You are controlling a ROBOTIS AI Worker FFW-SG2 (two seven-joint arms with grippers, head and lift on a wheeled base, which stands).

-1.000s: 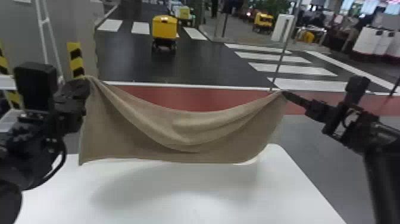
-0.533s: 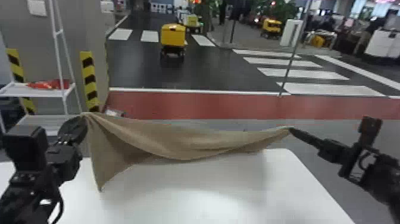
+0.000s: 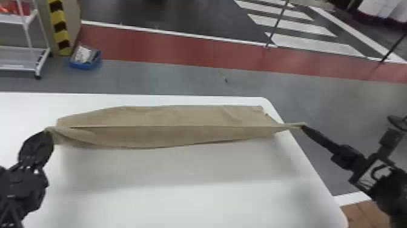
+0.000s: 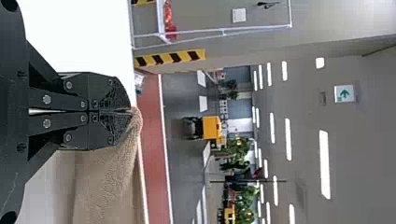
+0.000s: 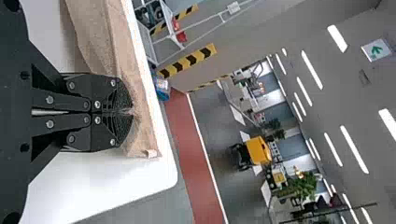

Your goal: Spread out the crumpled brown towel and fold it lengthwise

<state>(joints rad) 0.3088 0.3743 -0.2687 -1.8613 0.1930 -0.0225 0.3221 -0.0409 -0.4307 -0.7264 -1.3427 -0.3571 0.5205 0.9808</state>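
Note:
My left gripper (image 3: 47, 132) is at the brown towel's (image 3: 169, 116) left near corner, and my right gripper (image 3: 303, 126) at its right near corner. Between them the near edge is stretched in a nearly straight line, with a band of cloth sagging below it. Behind this, the far part of the towel lies flat near the white table's (image 3: 193, 200) far edge. In the left wrist view the left gripper (image 4: 130, 111) is shut on a corner of the towel (image 4: 109, 177). Likewise, the right gripper (image 5: 132, 111) in the right wrist view pinches the towel (image 5: 135, 88).
Beyond the table's far edge, a blue bin (image 3: 84, 62) stands on the floor beside a white rack (image 3: 24, 57). At the lower right, a brown box (image 3: 366, 214) sits by the table's right edge.
Both grippers have come down and nearer with the towel between them. Its hanging part now rests on the table. The head view has tilted downward.

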